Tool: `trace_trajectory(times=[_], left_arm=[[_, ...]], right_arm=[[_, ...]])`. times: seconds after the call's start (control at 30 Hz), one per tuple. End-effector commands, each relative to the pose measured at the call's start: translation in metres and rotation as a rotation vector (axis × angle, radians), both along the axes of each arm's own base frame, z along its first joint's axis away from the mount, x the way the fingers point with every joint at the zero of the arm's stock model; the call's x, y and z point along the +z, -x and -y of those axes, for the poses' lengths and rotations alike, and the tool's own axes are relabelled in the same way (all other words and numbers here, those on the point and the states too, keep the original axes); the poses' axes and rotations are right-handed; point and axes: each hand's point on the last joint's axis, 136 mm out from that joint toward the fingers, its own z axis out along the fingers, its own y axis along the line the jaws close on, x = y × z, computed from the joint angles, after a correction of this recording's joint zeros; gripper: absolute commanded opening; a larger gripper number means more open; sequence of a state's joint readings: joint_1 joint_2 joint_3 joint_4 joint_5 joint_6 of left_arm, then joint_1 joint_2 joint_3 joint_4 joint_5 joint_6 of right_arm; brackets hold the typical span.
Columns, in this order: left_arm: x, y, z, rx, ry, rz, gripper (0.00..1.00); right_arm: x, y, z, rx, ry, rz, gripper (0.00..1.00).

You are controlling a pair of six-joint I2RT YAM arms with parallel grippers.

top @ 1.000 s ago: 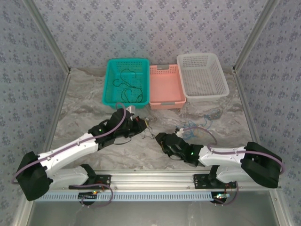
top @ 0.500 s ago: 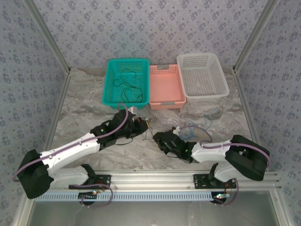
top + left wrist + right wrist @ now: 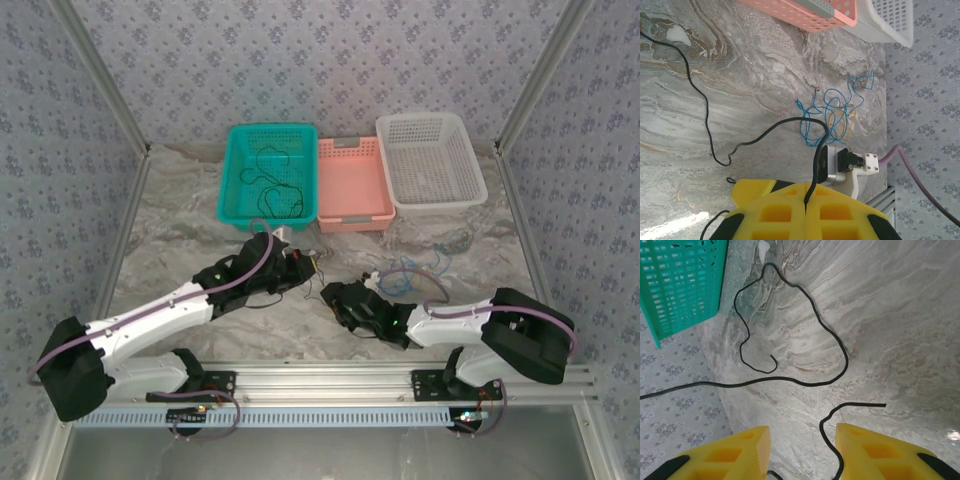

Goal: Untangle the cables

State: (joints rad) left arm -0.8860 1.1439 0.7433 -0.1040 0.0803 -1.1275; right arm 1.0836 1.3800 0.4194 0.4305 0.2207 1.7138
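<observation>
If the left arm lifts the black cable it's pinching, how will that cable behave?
Likely floppy: the black cable lies in loose curves on the table, so it should drape from the shut jaws of the left gripper. Probably very light, being so thin. Its loop beside the blue cables may snag them.

FREE: bare tabletop (image 3: 170,225) at the left, outside the left arm (image 3: 150,315); also a strip at the right edge, beyond the right arm (image 3: 470,320) | BLOCKED: far edge, teal basket (image 3: 226,175), pink basket (image 3: 352,185), white basket (image 3: 430,160) rim to rim | CLUTTER: black cable (image 3: 805,315) loops across the middle; blue cables (image 3: 415,268) tangled before the white basket
</observation>
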Motion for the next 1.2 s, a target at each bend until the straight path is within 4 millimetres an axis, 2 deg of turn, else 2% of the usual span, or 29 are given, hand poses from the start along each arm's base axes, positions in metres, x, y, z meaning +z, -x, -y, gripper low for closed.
trace_trajectory(times=[0.0,0.17,0.33,0.5,0.6,0.77,0.83,0.97,1.03,1.17], left_arm=[[0.006,-0.003,0.004,0.008,0.013,0.018,0.0],[0.007,-0.002,0.003,0.005,0.015,0.019,0.0],[0.007,-0.001,0.002,0.005,0.015,0.018,0.0],[0.006,-0.001,0.002,0.005,0.015,0.018,0.0],[0.005,0.0,0.001,0.002,0.009,0.018,0.0],[-0.002,0.003,-0.004,-0.013,-0.039,0.009,0.01],[-0.008,0.005,-0.008,-0.012,-0.066,0.004,0.1],[-0.019,0.006,-0.03,0.022,-0.17,0.007,0.66],[-0.025,0.007,-0.046,0.055,-0.246,0.006,0.76],[-0.043,0.01,-0.081,0.116,-0.411,-0.006,0.75]], right_arm=[[-0.005,-0.002,0.007,-0.035,0.035,-0.003,0.41],[-0.01,-0.01,0.013,-0.062,0.053,0.003,0.33],[-0.012,-0.015,0.012,-0.064,0.053,-0.003,0.25],[-0.019,-0.014,0.015,-0.08,0.062,-0.015,0.09],[-0.022,-0.011,0.024,-0.103,0.095,-0.01,0.0],[-0.015,-0.006,0.058,-0.165,0.199,0.027,0.0],[-0.01,-0.004,0.073,-0.188,0.228,0.044,0.0],[-0.001,0.001,0.111,-0.235,0.317,0.069,0.0],[0.004,0.003,0.127,-0.245,0.364,0.082,0.0],[0.012,0.002,0.154,-0.254,0.437,0.097,0.0]])
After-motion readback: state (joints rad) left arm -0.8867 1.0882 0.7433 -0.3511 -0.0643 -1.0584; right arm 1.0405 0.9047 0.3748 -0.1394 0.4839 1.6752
